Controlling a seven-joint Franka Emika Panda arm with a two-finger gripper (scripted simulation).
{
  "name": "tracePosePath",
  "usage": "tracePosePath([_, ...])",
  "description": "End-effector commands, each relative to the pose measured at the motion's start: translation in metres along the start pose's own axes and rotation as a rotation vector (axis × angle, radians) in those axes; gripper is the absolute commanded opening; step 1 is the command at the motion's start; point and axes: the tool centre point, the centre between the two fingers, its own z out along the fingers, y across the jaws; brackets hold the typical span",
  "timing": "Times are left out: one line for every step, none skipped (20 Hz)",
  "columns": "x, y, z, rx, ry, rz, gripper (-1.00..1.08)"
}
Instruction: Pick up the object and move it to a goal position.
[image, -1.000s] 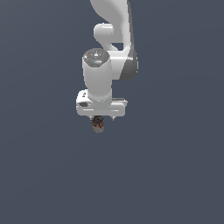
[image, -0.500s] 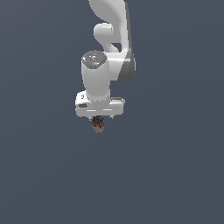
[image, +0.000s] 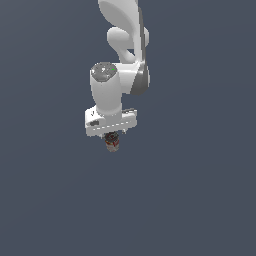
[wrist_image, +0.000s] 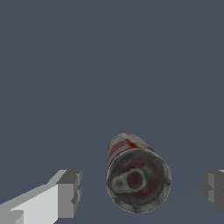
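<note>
The object (wrist_image: 138, 175) is a small stubby can, mottled dark red-brown with pale grey patches, seen end-on in the wrist view. It stands between the two grey fingertips of my gripper (wrist_image: 141, 190). One fingertip (wrist_image: 68, 193) and the other fingertip (wrist_image: 213, 189) each stand clear of it with a gap, so the gripper is open around the object and not touching it. In the exterior view the object (image: 113, 143) shows just below the white gripper bar (image: 111, 123); the fingers are mostly hidden there.
A flat dark grey-blue surface (image: 200, 200) fills both views. The white arm (image: 122, 45) comes down from the top of the exterior view. Nothing else shows.
The gripper bar has shifted slightly left and turned. The object has not moved.
</note>
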Motion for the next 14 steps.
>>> tracePosePath([-0.006, 0.002, 0.005, 0.001, 0.001, -0.058, 1.0])
tracePosePath([-0.008, 0.003, 0.007, 0.001, 0.002, -0.079, 1.0])
tracePosePath([-0.01, 0.003, 0.009, 0.001, 0.002, -0.099, 1.0])
tracePosePath([-0.011, 0.004, 0.01, 0.001, 0.003, -0.117, 1.0])
tracePosePath([-0.013, 0.004, 0.012, 0.002, 0.003, -0.135, 1.0])
tracePosePath([-0.015, 0.005, 0.013, 0.002, 0.003, -0.151, 1.0])
tracePosePath([-0.016, 0.005, 0.014, 0.002, 0.004, -0.166, 1.0])
tracePosePath([-0.018, 0.006, 0.016, 0.002, 0.004, -0.18, 1.0])
tracePosePath([-0.019, 0.006, 0.017, 0.002, 0.005, -0.192, 1.0])
tracePosePath([-0.02, 0.006, 0.018, 0.002, 0.005, -0.204, 1.0])
tracePosePath([-0.021, 0.007, 0.019, 0.002, 0.005, -0.214, 1.0])
tracePosePath([-0.022, 0.007, 0.019, 0.003, 0.005, -0.223, 1.0])
tracePosePath([-0.023, 0.007, 0.02, 0.003, 0.006, -0.231, 1.0])
tracePosePath([-0.023, 0.007, 0.02, 0.003, 0.006, -0.237, 1.0])
